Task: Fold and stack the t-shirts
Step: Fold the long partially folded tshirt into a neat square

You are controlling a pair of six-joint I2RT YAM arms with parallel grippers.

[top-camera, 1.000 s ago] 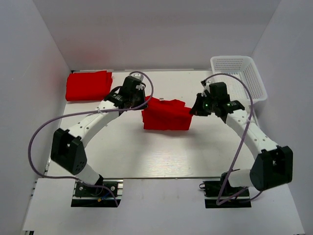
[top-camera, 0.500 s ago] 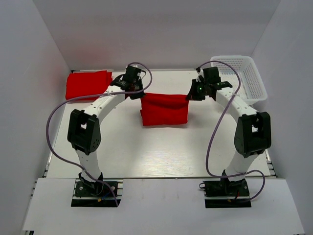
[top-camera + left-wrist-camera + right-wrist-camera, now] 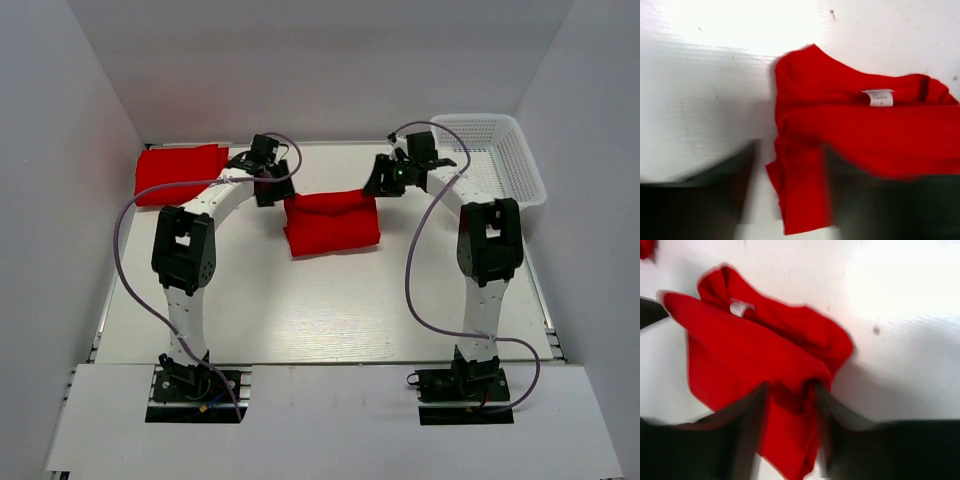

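The half-folded red t-shirt [image 3: 332, 225] lies on the surface left of the white mesh basket [image 3: 480, 120], long axis left to right, with the left hand [image 3: 272, 190] opening at its far-left corner and the right hand [image 3: 378, 187] at its far-right, both equally near.

The near half of the bench [image 3: 330, 320] is open white surface from side to side. A folded red pile of t-shirts [image 3: 180, 172] fills the far left corner and a white mesh basket [image 3: 495, 160] the far right. Between them, near the far edge, a red t-shirt [image 3: 330, 225] lies between the left tool [image 3: 277, 196] and the right tool [image 3: 376, 188], both opening to release it, closing the middle. Both arms arch over the side lanes.
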